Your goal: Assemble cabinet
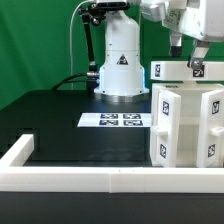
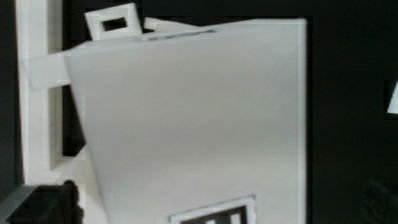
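The white cabinet body [image 1: 190, 125], with marker tags on its sides, stands on the black table at the exterior view's right. A flat white top panel [image 1: 190, 68] lies on it. My gripper [image 1: 183, 48] comes down from above with its open fingers astride that panel. In the wrist view the panel's broad face [image 2: 187, 120] fills most of the frame, slightly tilted, with a tag at one end [image 2: 222, 214] and a small white square loop at the far end [image 2: 112, 22]. One dark finger [image 2: 36, 205] sits right beside the panel's edge. The other finger shows faintly at the lower right.
The marker board [image 1: 122, 120] lies flat mid-table in front of the arm's white base [image 1: 120, 65]. A low white wall [image 1: 100, 177] runs along the table's front and turns back at the exterior view's left [image 1: 18, 152].
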Controlling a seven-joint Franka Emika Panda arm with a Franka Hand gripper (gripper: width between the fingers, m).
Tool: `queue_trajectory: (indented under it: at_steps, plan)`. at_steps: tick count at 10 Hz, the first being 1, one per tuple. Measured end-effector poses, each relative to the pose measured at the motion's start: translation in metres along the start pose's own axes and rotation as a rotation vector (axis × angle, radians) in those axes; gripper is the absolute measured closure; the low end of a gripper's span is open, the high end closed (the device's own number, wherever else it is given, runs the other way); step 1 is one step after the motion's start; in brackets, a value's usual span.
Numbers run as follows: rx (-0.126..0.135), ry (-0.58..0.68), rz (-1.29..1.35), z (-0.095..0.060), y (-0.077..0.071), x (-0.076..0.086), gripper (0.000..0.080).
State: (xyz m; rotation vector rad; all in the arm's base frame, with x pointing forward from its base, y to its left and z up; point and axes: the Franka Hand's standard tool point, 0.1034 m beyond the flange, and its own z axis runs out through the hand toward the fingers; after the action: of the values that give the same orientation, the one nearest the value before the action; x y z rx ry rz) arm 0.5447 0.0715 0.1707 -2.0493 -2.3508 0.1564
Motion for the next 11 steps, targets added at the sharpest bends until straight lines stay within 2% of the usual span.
queue_trajectory:
  at_steps: [1, 3, 4, 5, 10, 11]
  plan:
    - [0.014, -0.001, 0.001, 0.009, -0.001, 0.000, 0.0002]
    - [0.019, -0.002, 0.003, 0.012, -0.002, 0.000, 0.0028]
    - [0.024, -0.003, 0.004, 0.015, -0.002, 0.000, 0.0163]
    - [0.024, -0.003, 0.004, 0.014, -0.002, 0.000, 0.0223]
    - [0.032, -0.013, 0.043, 0.013, -0.002, -0.012, 0.0224]
    - [0.032, -0.015, 0.170, 0.013, -0.002, -0.012, 0.0224]
